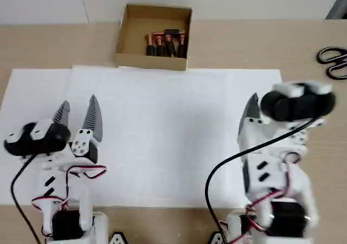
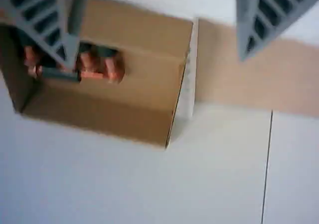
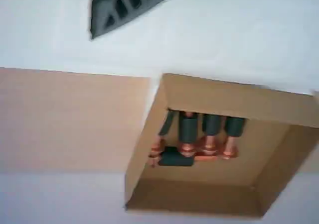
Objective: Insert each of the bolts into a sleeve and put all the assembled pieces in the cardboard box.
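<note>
The left gripper (image 1: 77,115) hangs low over the white paper (image 1: 173,146). It is spread wide and holds nothing. The right gripper (image 1: 252,109) hangs over the same paper, well apart from the left one. I cannot tell if it is wide or narrow.

Far out in front of both grippers, at the paper's far edge, sits the cardboard box (image 1: 152,62). It is a bit more to the left gripper's side. Inside it the bolts in their sleeves (image 1: 165,44) sit close together, with orange ends and black tubes.

I think the job is done or nearly done, because every piece I can see is in the box.
</note>
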Tool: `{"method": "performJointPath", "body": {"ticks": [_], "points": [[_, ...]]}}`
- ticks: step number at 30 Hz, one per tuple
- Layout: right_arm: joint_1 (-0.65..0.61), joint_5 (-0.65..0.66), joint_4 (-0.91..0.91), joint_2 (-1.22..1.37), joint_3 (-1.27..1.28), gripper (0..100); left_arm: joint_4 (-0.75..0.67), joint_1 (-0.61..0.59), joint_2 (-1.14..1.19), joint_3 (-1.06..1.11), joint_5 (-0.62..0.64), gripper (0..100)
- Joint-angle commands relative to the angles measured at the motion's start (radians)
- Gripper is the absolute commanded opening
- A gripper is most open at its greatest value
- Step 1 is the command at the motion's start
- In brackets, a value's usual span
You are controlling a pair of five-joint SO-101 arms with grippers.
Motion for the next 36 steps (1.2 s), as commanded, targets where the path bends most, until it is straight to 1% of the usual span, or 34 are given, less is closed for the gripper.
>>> {"method": "performJointPath", "body": {"ticks": [1, 5, 10, 14, 17, 21, 29, 32, 36], "points": [[-0.008, 0.011, -0.295, -0.148, 0.356, 23.5, -0.023, -0.002, -0.009, 0.041, -0.005, 20], [-0.008, 0.011, -0.398, -0.262, 0.571, 23.5, -0.023, -0.002, -0.009, 0.073, -0.003, 20], [-0.008, 0.011, -0.414, -0.372, 0.741, 23.5, -0.023, 0.0, -0.009, 0.133, -0.003, 20], [-0.008, 0.009, -0.366, -0.409, 0.766, 23.5, -0.023, 0.0, -0.009, 0.209, -0.003, 20], [-0.008, 0.006, -0.338, -0.409, 0.766, 23.5, -0.02, -0.002, -0.008, 0.217, -0.003, 20], [-0.008, 0.006, -0.217, -0.409, 0.767, 23.5, -0.009, -0.003, -0.006, 0.217, -0.003, 20], [-0.007, 0.006, 0.035, -0.409, 0.767, 23.5, 0.19, -0.003, -0.006, 0.217, -0.006, 20], [-0.007, 0.005, 0.05, -0.409, 0.767, 23.5, 0.273, -0.005, -0.006, 0.217, -0.008, 20], [-0.008, 0.005, 0.05, -0.409, 0.767, 23.5, 0.296, -0.006, -0.008, 0.216, -0.008, 20]]}}
